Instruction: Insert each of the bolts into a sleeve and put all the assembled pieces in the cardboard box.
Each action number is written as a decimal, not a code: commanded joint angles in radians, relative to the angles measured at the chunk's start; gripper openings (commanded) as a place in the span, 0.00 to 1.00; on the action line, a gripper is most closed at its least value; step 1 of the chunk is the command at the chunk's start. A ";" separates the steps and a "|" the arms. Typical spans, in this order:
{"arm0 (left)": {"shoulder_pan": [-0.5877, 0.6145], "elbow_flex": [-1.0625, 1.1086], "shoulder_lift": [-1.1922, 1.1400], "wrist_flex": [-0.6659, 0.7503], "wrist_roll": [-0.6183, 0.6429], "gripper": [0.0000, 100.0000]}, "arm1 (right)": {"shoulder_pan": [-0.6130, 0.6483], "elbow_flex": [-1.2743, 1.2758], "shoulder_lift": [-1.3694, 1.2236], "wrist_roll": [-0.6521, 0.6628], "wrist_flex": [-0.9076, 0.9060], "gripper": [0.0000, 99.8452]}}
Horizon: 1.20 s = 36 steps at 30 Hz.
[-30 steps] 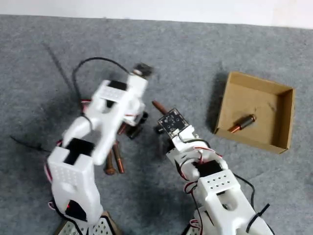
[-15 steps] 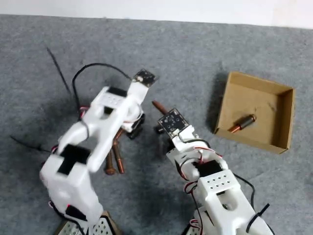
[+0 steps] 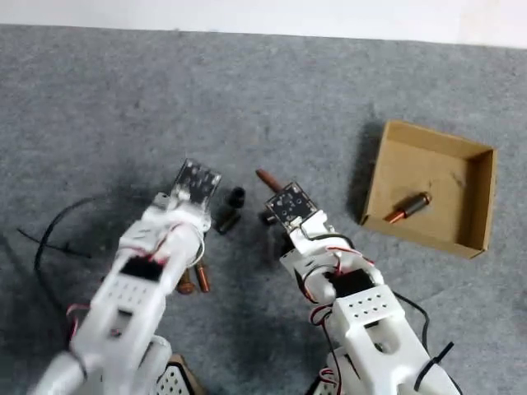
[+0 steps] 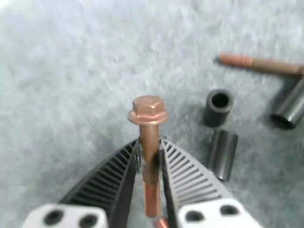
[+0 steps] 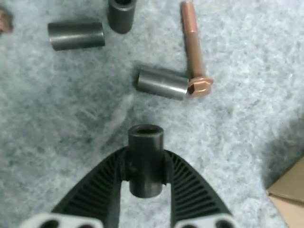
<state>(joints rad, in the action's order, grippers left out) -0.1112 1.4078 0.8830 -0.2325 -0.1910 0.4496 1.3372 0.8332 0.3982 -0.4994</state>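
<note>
I've got the L gripper (image 4: 151,159) pinched on a bolt (image 4: 148,121), head out, and the R gripper (image 5: 146,160) pinched on a sleeve (image 5: 145,140), hole out, mid table, prob so they can join; the cardboard box (image 3: 480,197) near the right edge holds one done piece (image 3: 409,206).

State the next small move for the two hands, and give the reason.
Probably swing the left hand toward the right hand and line the bolt up with the sleeve's open bore. The left hand is shut on a bolt, the right on a sleeve, and the two parts are apart.
</note>
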 commanded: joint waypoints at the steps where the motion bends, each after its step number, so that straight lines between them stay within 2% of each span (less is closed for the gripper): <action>1: 0.015 0.054 0.199 0.043 -0.002 0.01 | 0.041 0.018 0.027 -0.005 0.108 0.00; 8: 0.031 0.177 0.470 0.048 0.015 0.01 | 0.140 0.120 0.027 -0.006 0.323 0.00; 13: 0.182 0.274 0.734 0.043 0.331 0.01 | 0.139 0.150 0.027 -0.006 0.433 0.00; 15: 0.214 0.297 0.831 0.041 0.381 0.01 | 0.140 0.165 0.027 -0.006 0.484 0.00; 17: 0.216 0.289 0.905 -0.023 0.384 0.01 | 0.140 0.183 0.027 -0.006 0.549 0.00; 20: 0.168 0.288 0.955 -0.126 0.384 0.01 | 0.140 0.239 0.027 -0.006 0.668 0.00; 26: 0.001 0.285 0.947 -0.126 0.388 0.01 | 0.142 0.352 0.027 -0.005 0.926 0.00; 29: -0.041 0.288 0.947 -0.112 0.394 0.06 | 0.142 0.398 0.027 -0.005 1.006 0.00; 36: -0.044 0.288 0.947 -0.109 0.720 0.21 | 0.143 0.426 0.027 -0.005 1.066 0.00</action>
<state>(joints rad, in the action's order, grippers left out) -0.1389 1.6778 1.8113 -0.3583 0.4074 0.5831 1.6640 0.8347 0.3982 0.5271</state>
